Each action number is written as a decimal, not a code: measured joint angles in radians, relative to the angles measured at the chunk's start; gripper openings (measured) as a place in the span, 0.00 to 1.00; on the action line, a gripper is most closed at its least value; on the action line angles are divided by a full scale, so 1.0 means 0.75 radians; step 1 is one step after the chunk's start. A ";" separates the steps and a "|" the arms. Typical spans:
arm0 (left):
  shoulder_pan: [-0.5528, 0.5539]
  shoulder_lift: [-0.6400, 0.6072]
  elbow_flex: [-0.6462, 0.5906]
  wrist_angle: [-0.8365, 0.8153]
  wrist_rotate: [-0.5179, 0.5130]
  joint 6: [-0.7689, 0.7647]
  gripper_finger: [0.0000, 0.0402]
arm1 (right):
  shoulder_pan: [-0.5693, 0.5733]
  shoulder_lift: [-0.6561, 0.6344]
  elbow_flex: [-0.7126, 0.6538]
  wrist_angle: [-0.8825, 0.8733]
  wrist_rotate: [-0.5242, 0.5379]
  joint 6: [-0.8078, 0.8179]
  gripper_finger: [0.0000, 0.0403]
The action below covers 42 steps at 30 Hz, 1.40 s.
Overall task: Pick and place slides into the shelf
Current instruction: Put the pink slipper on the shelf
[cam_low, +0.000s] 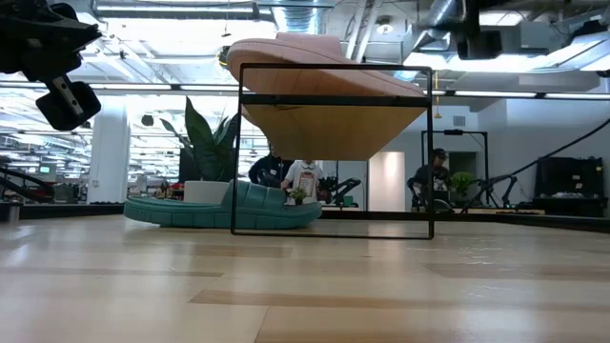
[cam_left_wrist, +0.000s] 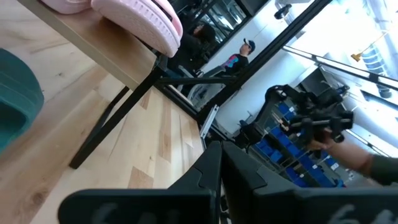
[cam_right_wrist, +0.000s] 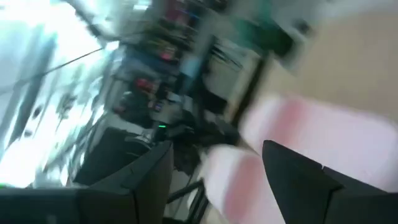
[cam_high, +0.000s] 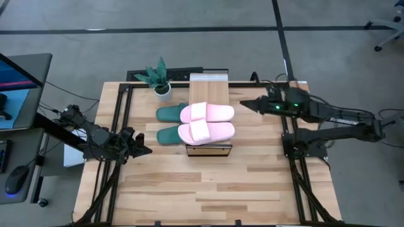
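Resting on the shelf, 2 pink slides overhang its edge; 2 green slides lie on the table beneath; right gripper, fingers parted and empty, could nudge a pink one off; left gripper closed, empty.

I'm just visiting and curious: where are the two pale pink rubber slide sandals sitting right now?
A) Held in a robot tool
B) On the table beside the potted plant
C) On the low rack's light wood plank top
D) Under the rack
C: the high view shows both pale pink rubber slide sandals lying on the rack's light wood plank top, neither tool touching them.
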<state>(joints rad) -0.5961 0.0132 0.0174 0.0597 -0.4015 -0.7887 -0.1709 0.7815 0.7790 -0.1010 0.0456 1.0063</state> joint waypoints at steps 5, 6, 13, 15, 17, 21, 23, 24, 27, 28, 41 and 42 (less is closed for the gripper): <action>0.000 0.000 0.000 0.001 -0.026 0.000 0.00 | 0.256 0.026 0.000 0.230 0.240 -0.466 0.54; 0.000 0.000 -0.001 0.001 -0.036 -0.001 0.00 | 0.311 0.054 0.000 0.281 0.288 -0.550 0.51; 0.000 0.000 -0.001 0.002 -0.066 -0.004 0.00 | 0.566 0.304 0.000 0.642 0.601 -0.991 0.12; 0.000 0.000 -0.001 0.003 -0.078 -0.008 0.00 | 0.589 0.340 0.007 0.624 0.669 -1.044 0.03; 0.000 0.000 -0.001 0.003 -0.085 -0.010 0.00 | 0.603 0.358 0.037 0.523 0.747 -1.027 0.03; 0.000 0.000 -0.001 0.004 -0.090 -0.013 0.00 | 0.609 0.414 0.142 0.247 0.725 -0.959 0.01; 0.000 0.000 -0.001 0.004 -0.091 -0.013 0.00 | 0.620 0.465 0.218 0.114 0.702 -0.931 0.01; 0.000 0.000 -0.001 0.004 -0.092 -0.013 0.00 | 0.624 0.489 0.263 0.047 0.693 -0.927 0.00; 0.000 0.000 -0.001 0.004 -0.100 -0.015 0.00 | 0.630 0.582 0.421 -0.175 0.658 -0.910 0.00; 0.000 0.000 -0.001 0.005 -0.101 -0.021 0.00 | 0.629 0.616 0.479 -0.270 0.636 -0.902 0.00; 0.000 0.000 -0.001 0.005 -0.100 -0.024 0.00 | 0.775 0.636 0.584 -0.684 0.765 -0.875 0.00; 0.000 0.000 -0.001 0.005 -0.100 -0.025 0.00 | 0.782 0.590 0.513 -0.589 0.765 -0.878 0.00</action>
<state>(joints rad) -0.5961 0.0132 0.0170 0.0635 -0.4767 -0.8073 0.4157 1.2238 1.1637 -0.5429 0.6197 0.3480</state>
